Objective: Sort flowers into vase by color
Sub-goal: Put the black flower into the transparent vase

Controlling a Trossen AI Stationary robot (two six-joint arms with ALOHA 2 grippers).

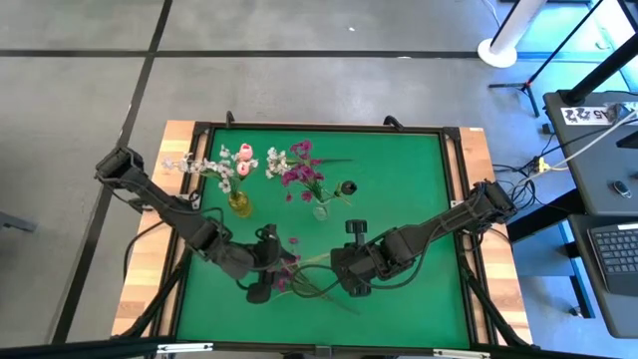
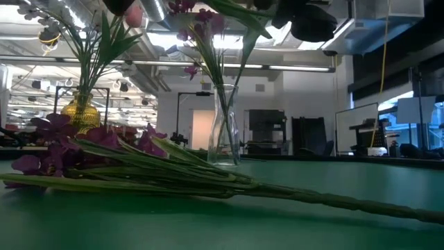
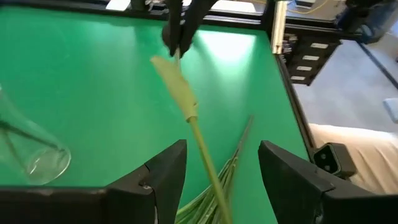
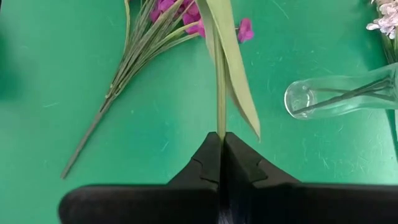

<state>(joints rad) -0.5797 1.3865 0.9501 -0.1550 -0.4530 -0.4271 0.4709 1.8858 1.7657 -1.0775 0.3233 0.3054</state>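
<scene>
I'm seeing open green desk lying right of the clear vase; left of it the yellow vase is blocking, and below it loose flowers are sprawling.

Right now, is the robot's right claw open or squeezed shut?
Shut. In the right wrist view the right gripper has its two dark fingers pressed together on a thin green flower stem, with no gap showing between them.

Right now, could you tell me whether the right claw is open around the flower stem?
No: in the right wrist view the right claw is shut on the green flower stem, its two fingers pressed together on it.
</scene>
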